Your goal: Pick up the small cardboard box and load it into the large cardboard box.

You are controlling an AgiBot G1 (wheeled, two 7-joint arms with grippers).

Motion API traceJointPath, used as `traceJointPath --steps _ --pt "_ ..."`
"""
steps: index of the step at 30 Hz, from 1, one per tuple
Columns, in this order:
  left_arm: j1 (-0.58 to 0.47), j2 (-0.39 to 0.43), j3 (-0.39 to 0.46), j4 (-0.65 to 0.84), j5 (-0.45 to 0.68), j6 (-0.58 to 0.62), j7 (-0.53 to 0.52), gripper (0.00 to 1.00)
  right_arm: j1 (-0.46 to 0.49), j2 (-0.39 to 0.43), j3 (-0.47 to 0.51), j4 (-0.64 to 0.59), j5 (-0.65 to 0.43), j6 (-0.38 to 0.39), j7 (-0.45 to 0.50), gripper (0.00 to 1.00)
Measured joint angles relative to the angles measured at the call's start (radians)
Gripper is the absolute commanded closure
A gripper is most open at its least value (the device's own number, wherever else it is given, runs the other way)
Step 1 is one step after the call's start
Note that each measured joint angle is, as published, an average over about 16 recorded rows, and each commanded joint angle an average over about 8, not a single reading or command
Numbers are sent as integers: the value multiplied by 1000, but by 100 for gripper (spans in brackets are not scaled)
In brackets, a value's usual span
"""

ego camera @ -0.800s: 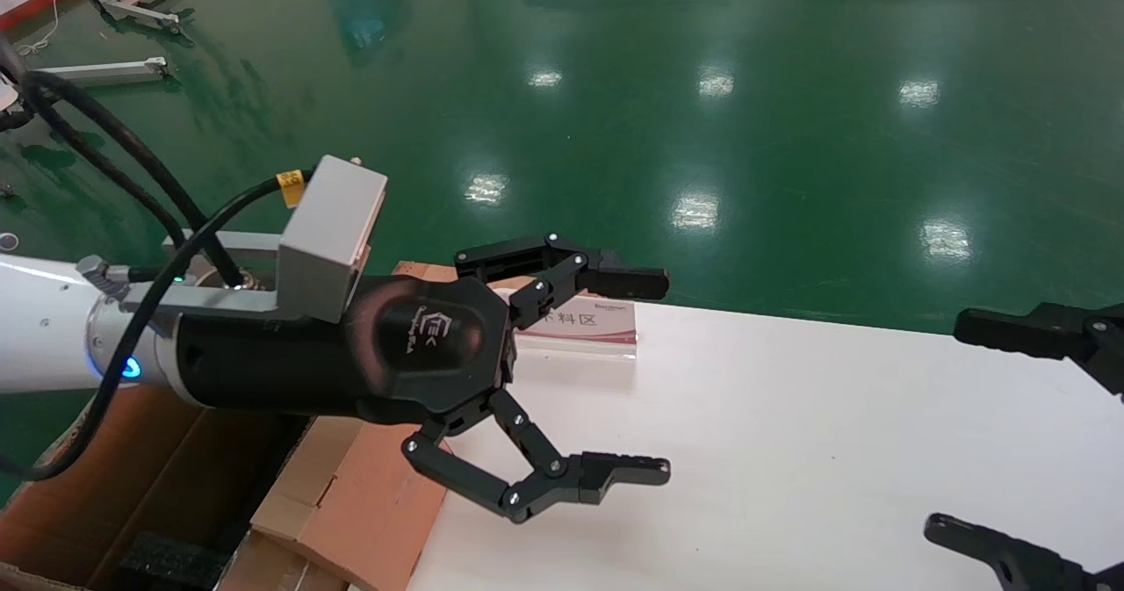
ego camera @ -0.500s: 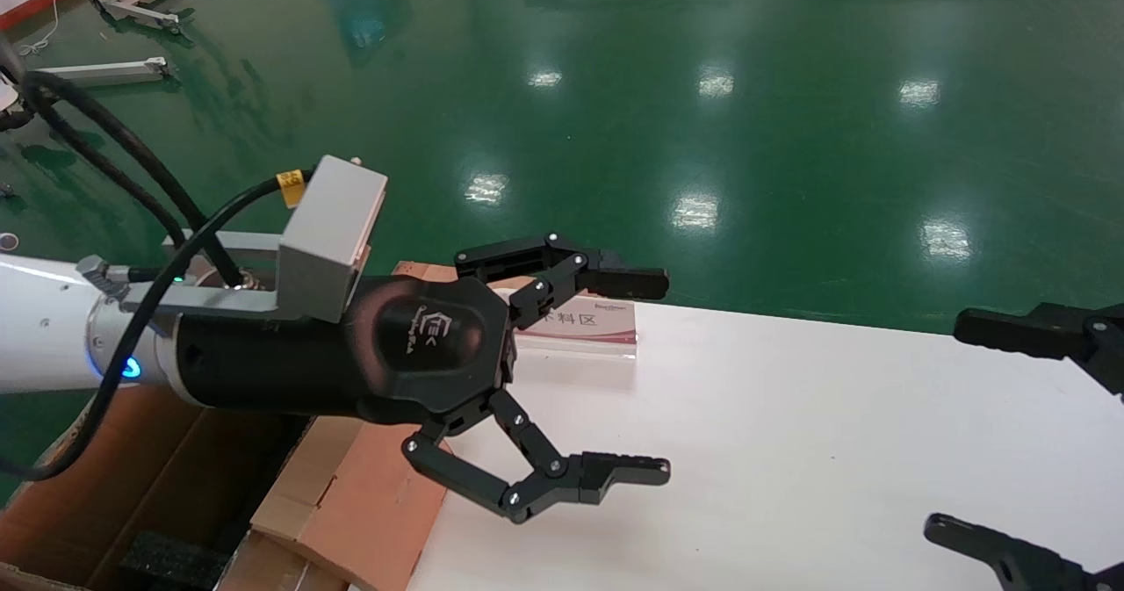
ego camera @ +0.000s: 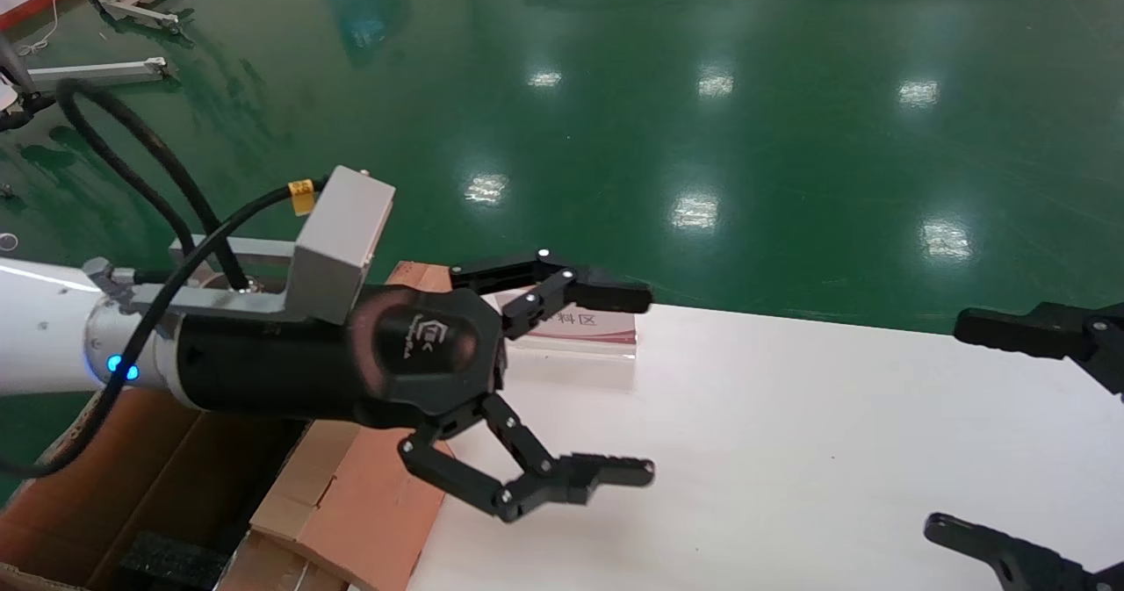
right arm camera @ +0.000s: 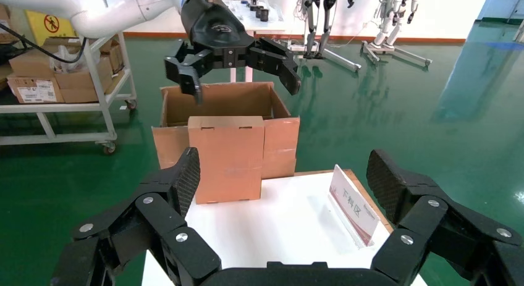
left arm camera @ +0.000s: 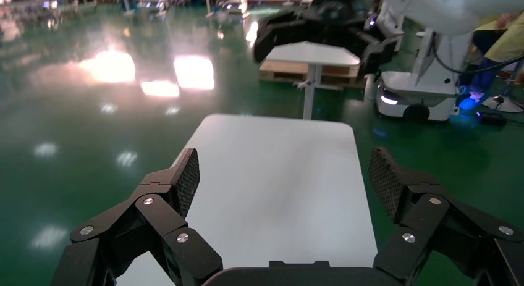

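Here the large box (ego camera: 149, 486) stands open on the floor at the left end of the white surface (ego camera: 790, 450), its long flaps folded outward; one flap (ego camera: 351, 503) leans against the surface's edge. In the head view a black foam block (ego camera: 162, 560) shows at its bottom, cut off by the lower edge; the far part of the inside is hidden by the left arm. From the right wrist view the large box (right arm camera: 216, 100) is seen from across the surface, its interior out of sight behind the near wall and flap. A small closed box stands on the surface's left end, against the large box. The left end effector (ego camera: 645, 385) hangs above the surface's left end, just right of the large box, fingers spread wide and holding nothing. A clear sign (ego camera: 580, 327) with Chinese text stands at the far left edge, partly covered by the upper finger. The right end effector (ego camera: 944, 428) sits at the right edge, mostly cut off, fingers apart and empty.
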Motion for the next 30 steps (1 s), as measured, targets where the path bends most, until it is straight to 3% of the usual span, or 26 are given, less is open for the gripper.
traceJointPath --steps 6,12,22,30 --pt "-53 -45 49 -26 126 -23 -129 0 0 0 -1 0 0 0 0 0" --pt "-173 -65 126 -53 320 -12 -323 0 0 0 -1 0 1 0 -1 0" --pt "-443 -24 306 -63 687 68 -686 0 1 1 -2 0 1 0 -1 0" --pt "-612 15 486 -64 855 100 -907 0 1 1 -2 0 2 1 -1 0"
